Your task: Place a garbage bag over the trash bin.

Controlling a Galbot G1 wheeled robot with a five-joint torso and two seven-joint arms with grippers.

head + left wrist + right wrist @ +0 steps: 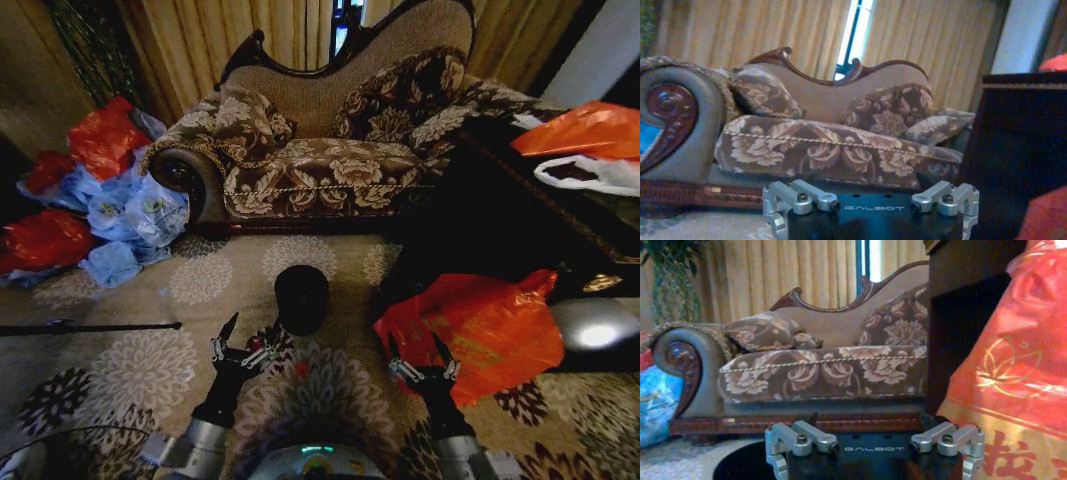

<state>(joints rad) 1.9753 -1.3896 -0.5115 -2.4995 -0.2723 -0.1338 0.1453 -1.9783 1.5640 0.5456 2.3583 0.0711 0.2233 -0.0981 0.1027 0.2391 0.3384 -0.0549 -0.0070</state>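
The trash bin (pixel 300 298), small, black and round, stands upright on the patterned carpet in front of the sofa. My left gripper (pixel 252 331) hovers just short of it on its left side, open, with nothing between its fingers. My right gripper (pixel 418 346) is open too, to the right of the bin, with its fingers close against the lower edge of a big orange-red bag with yellowish print (pixel 476 330), which also shows close up in the right wrist view (pixel 1013 365).
A floral sofa (pixel 320 150) stands behind the bin. Red and blue bags (pixel 90 200) are piled at the left. A dark table (pixel 520 200) at the right carries an orange bag (pixel 585 128) and a white one (pixel 590 175). A thin black rod (pixel 90 326) lies on the carpet.
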